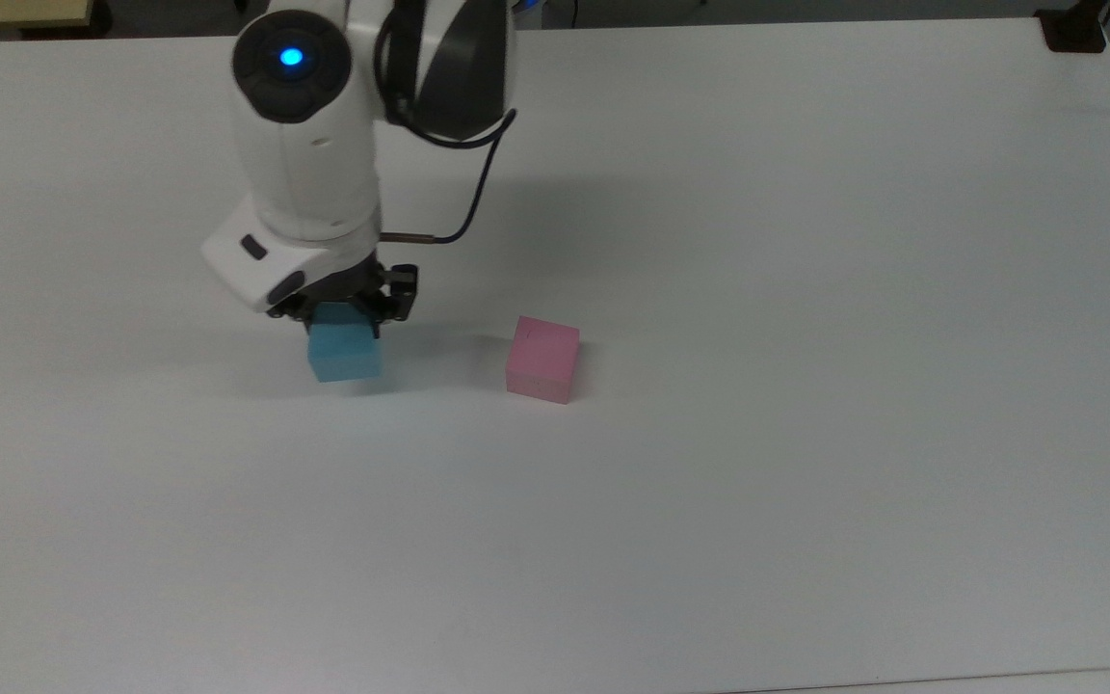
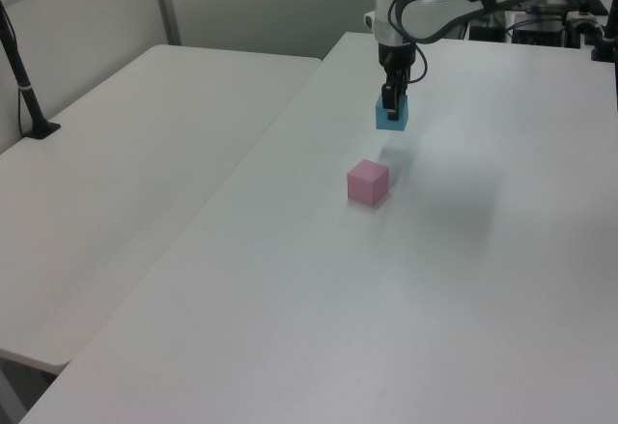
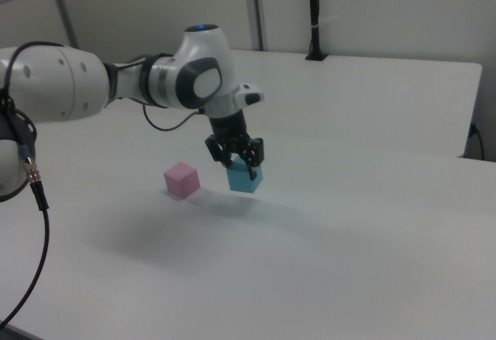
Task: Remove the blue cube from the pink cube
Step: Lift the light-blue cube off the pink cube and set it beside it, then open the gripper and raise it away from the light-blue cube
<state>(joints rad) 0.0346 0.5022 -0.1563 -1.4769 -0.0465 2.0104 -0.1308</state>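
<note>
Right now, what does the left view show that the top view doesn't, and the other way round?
The left view alone shows a second white table beside the work table, with a black post standing on it, and a gap of air under the blue cube. The top view alone shows the glowing blue light on the arm. Both show the gripper shut on the blue cube, and the pink cube sitting apart on the table, nothing on it.

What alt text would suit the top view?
A white robot arm's gripper holds a blue cube above a white table, apart from a pink cube resting on the table near the top view's middle.
</note>
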